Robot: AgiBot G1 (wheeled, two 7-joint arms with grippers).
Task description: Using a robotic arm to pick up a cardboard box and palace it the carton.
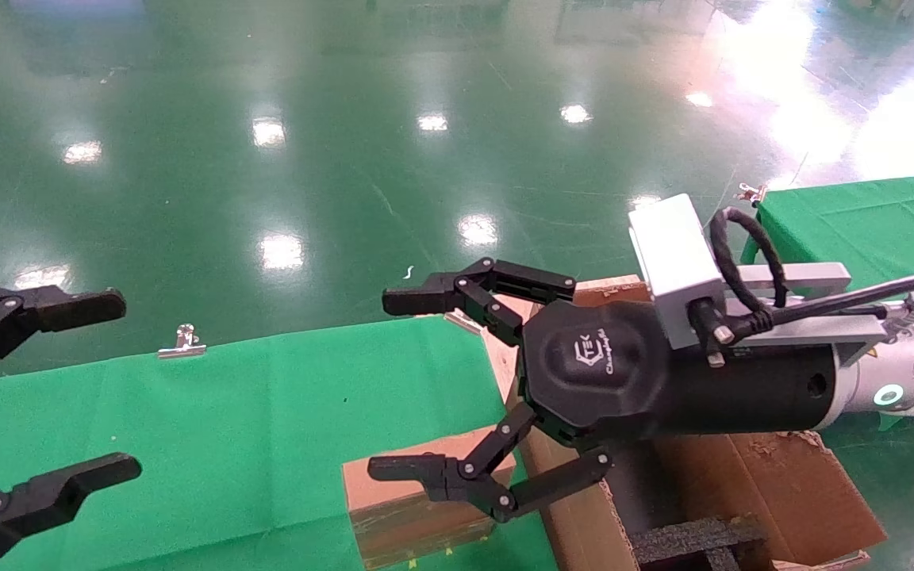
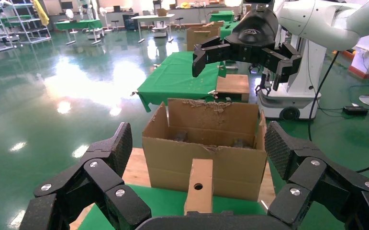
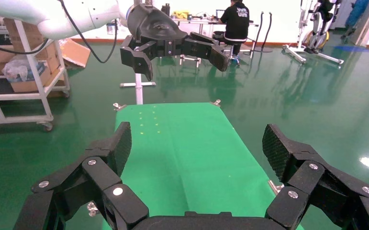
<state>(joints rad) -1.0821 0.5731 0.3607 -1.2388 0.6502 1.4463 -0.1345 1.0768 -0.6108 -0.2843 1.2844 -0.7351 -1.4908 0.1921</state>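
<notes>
Brown, small flat cardboard box is lying ungrasped on your green-clothed counter; the right end effector is hovering wide open above it, beside the large brown corrugated carton.

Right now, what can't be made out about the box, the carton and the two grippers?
- Cardboard box: head view, partly behind the right gripper; absent from the right wrist view.
- Carton: head view, interior mostly behind the arm, bottom edge cuts it.
- Left gripper: left edge cuts its body.

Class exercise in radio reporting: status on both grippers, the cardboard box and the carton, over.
Right gripper open, empty, above the cardboard box. Left gripper open, idle at the table's left. Box on green cloth beside the carton. Nothing blocking.
</notes>
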